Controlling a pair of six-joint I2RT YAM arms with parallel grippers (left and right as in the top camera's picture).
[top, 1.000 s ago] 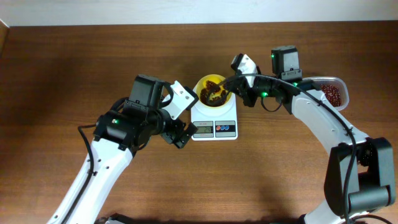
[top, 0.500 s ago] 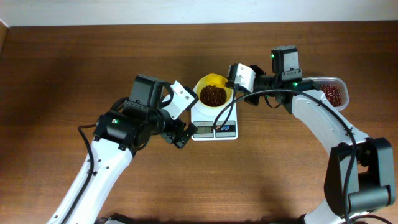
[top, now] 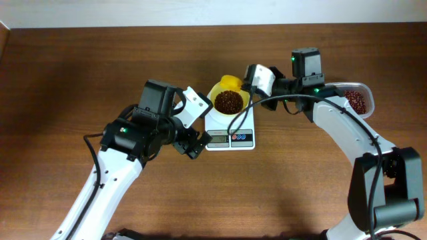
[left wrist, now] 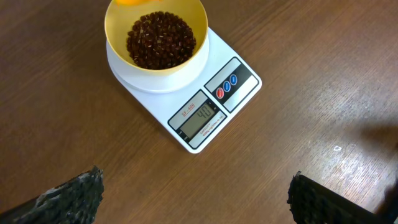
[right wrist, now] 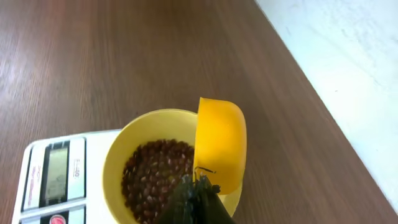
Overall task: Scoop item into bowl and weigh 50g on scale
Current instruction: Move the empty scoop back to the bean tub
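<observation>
The pale-yellow bowl (top: 238,93) sits on the white scale (top: 230,137), with dark reddish-brown beans (top: 228,101) heaped inside. In the left wrist view the bowl (left wrist: 118,50), its beans (left wrist: 160,38) and the scale (left wrist: 236,84) lie ahead of my left gripper (left wrist: 193,208), which is open over bare wood. My right gripper (right wrist: 199,199) is shut on the handle of a darker yellow scoop (right wrist: 221,143). The scoop stands on edge over the bowl's (right wrist: 118,162) far rim, above the beans (right wrist: 155,177). From overhead, the scoop (top: 230,82) shows at the bowl's back edge.
A clear tub (top: 363,90) with more beans stands at the right behind my right arm. The table's far edge meets a white wall (right wrist: 348,56). My left gripper (top: 192,145) hovers just left of the scale's front.
The scoop was tipped into the bowl a second ago. It has since turned upright at the bowl's far rim, leaving the beans behind. The left arm has not moved.
</observation>
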